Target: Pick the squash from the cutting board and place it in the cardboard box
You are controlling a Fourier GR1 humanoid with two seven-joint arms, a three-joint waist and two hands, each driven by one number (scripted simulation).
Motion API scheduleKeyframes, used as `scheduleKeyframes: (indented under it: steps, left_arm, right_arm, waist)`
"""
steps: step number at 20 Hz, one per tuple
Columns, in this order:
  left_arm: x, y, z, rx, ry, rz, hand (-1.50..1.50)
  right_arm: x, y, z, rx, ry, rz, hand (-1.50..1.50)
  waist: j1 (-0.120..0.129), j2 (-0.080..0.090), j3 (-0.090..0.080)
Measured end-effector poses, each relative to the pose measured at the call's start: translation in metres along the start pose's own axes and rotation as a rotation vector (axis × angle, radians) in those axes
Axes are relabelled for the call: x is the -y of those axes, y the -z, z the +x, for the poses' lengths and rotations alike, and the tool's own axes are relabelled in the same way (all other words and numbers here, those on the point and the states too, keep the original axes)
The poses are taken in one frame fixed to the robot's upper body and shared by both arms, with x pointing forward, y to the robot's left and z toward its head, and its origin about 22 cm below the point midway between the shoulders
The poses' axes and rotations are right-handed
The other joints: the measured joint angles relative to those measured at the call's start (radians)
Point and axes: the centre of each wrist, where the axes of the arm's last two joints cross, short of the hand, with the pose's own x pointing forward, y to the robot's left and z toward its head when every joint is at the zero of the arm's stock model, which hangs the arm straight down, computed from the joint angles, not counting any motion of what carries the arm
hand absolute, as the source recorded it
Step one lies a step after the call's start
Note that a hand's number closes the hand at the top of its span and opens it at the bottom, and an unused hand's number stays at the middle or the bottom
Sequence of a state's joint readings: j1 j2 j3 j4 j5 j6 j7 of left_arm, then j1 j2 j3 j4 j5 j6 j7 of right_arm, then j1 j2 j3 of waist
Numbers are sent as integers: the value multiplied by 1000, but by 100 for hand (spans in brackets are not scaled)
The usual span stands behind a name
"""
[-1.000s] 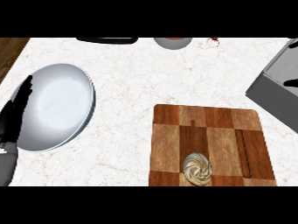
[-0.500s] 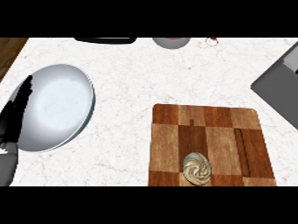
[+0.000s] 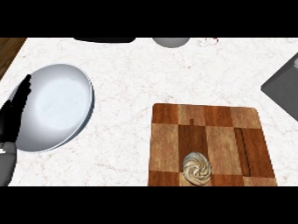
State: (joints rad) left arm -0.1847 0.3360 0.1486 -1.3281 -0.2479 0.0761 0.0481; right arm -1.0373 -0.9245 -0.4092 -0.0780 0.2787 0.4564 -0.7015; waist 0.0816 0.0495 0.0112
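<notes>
So from my head cam right now: one wooden cutting board (image 3: 206,144) at the lower right of the white counter (image 3: 151,74), and one squash (image 3: 197,168) sitting on it near the bottom edge, pale and ribbed, looks like it's lying there on its own with nothing touching it. One big white plate (image 3: 57,107) on the left. One grey boxy thing (image 3: 294,89) poking in from the right edge; I can't tell from here if that's the cardboard box. Up top there's one dark object (image 3: 105,40) and one small grey round thing (image 3: 171,42), both cut off.

Only one hand showing, my left hand (image 3: 12,113), at the left edge right against the plate's rim. Fingers are straight and pointing up, so it's open, holding nothing. Right hand isn't on screen.
</notes>
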Motion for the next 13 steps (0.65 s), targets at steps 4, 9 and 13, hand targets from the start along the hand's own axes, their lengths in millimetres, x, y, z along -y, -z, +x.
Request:
scheduleKeyframes:
  steps: [4, 9, 13]
  left_arm:
    - [0, 0, 0, 1, -6, 2, 0]
    - [-1, -1, -1, -3, -11, 7, 0]
    - [-2, -1, 1, 0, -17, 12, 0]
  right_arm:
    - [25, -18, 3, -28, 1, -50, -150]
    - [52, -38, 11, -55, -30, -84, -150]
    - [63, -49, 13, -82, -65, -83, -150]
  waist:
    - [-2, 3, 3]
    - [-5, 6, 6]
    - [-7, 8, 9]
